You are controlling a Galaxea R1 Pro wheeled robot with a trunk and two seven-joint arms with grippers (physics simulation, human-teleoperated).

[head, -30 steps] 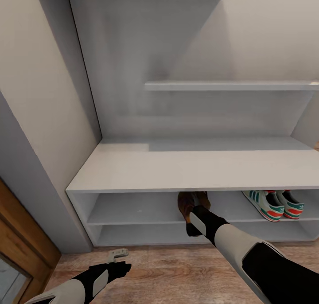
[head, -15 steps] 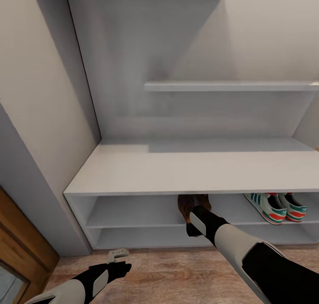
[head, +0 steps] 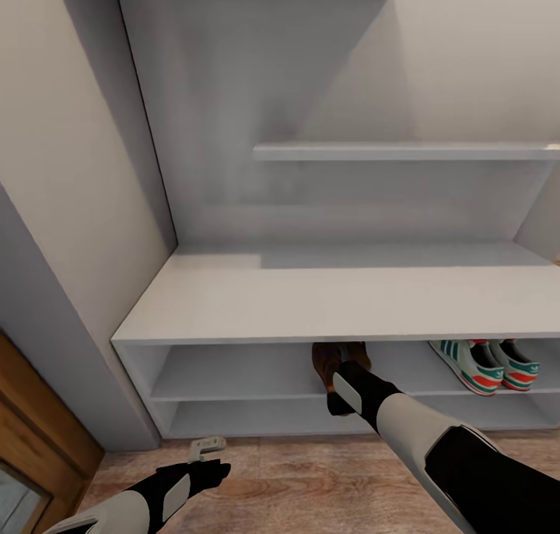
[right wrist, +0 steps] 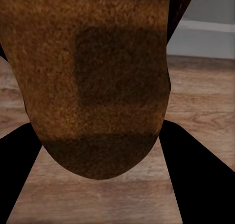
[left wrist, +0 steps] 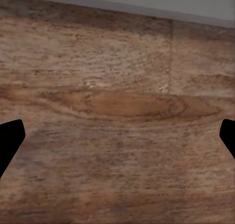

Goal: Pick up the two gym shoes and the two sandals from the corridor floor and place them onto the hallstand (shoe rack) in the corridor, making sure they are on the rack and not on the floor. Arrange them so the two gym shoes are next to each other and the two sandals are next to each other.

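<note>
The right pincer [head: 336,386] grips a brown sandal [right wrist: 98,82] at the hallstand's [head: 311,300] upper shelf mouth, long axis pointing inward. The gym shoes [head: 486,364] sit rightward. The left pincer [head: 204,448] hangs released, farther off.

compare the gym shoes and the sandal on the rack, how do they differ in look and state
The gym shoes are white with teal stripes and red-orange accents; the sandal is plain brown. The gym shoes stand as a pair at the shelf's right end with no gripper near them; the sandal sits near the middle of the shelf with the right gripper at it, filling the right wrist view. Both are in the upper compartment of the hallstand, off the floor.
</note>
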